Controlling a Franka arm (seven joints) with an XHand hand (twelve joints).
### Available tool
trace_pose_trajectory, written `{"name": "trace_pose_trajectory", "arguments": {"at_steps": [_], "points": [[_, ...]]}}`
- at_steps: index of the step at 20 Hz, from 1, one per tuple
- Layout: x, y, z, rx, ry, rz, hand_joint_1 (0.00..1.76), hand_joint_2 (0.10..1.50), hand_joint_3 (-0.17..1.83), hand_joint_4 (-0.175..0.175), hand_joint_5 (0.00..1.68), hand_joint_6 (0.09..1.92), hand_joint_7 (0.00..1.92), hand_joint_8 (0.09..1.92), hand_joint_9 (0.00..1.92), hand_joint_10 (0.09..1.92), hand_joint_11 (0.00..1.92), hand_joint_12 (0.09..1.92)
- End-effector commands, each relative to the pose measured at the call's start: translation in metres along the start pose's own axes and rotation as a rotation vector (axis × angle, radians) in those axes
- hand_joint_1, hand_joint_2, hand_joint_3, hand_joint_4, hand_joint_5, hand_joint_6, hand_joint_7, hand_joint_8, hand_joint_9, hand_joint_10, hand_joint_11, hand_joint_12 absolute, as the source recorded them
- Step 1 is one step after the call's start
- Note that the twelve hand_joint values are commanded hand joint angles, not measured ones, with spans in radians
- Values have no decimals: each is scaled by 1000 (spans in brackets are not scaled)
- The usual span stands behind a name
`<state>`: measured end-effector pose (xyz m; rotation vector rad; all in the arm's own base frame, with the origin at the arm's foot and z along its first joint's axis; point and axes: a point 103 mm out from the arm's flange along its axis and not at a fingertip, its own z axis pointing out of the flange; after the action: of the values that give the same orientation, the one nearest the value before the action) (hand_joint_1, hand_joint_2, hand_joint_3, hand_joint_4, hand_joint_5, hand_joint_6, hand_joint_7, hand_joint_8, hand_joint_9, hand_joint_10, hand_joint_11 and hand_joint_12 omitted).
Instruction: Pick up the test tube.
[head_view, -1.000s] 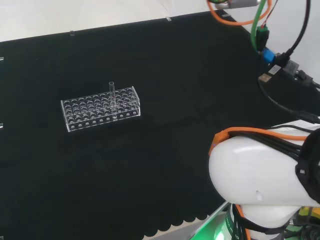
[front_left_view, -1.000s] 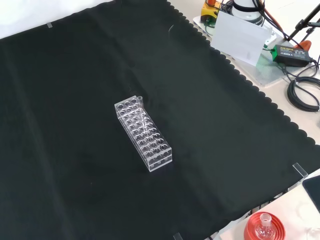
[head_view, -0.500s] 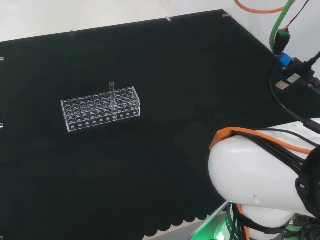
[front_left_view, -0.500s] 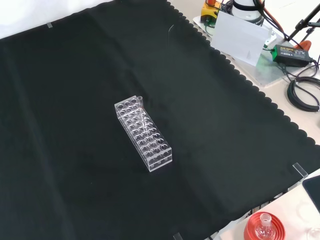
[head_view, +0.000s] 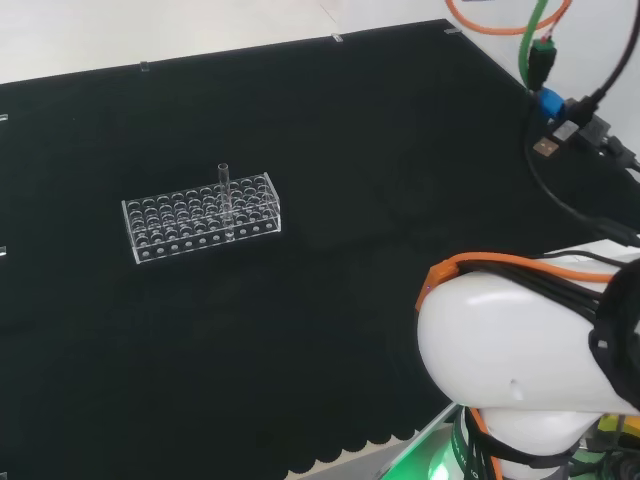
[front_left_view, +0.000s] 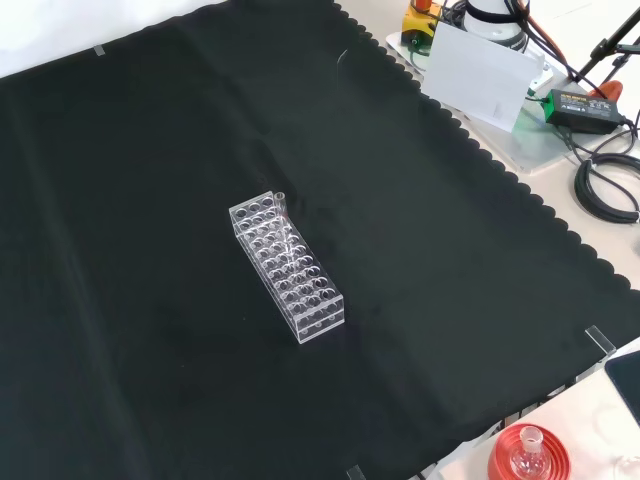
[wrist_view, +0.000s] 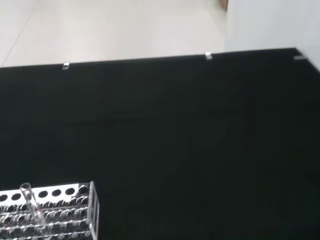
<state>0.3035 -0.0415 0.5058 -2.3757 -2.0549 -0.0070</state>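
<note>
Clear plastic rack (head_view: 202, 217) sits on the black cloth (head_view: 330, 160), toward the left in the head view and near the middle in the front view. One test tube (head_view: 225, 194) stands upright in the rack, in a hole along its near row in the head view, its open top rising above the rack. In the wrist view the tube stands near one end of the rack. Finger state: cannot tell. White arm link (head_view: 520, 350) occupies the head view's lower right, well apart from the rack
</note>
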Motion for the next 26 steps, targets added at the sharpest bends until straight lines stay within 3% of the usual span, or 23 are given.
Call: {"name": "trace_pose_trajectory", "arguments": {"at_steps": [1, 9, 20, 26], "points": [[17, 32, 29, 38, 75, -47, 635, 1055, -175, -3, 157, 87, 65, 712, 0, 898, 0, 1137], [35, 59, 65, 138, 94, -81, 660, 1050, -175, 3, 179, 87, 63, 719, 1, 916, 0, 1150], [61, 85, 99, 234, 131, -128, 687, 1043, -175, 53, 223, 87, 18, 749, 0, 894, 0, 1145], [76, 101, 126, 285, 163, -155, 723, 1038, -175, 59, 234, 87, 40, 768, 0, 902, 0, 1136]]}}
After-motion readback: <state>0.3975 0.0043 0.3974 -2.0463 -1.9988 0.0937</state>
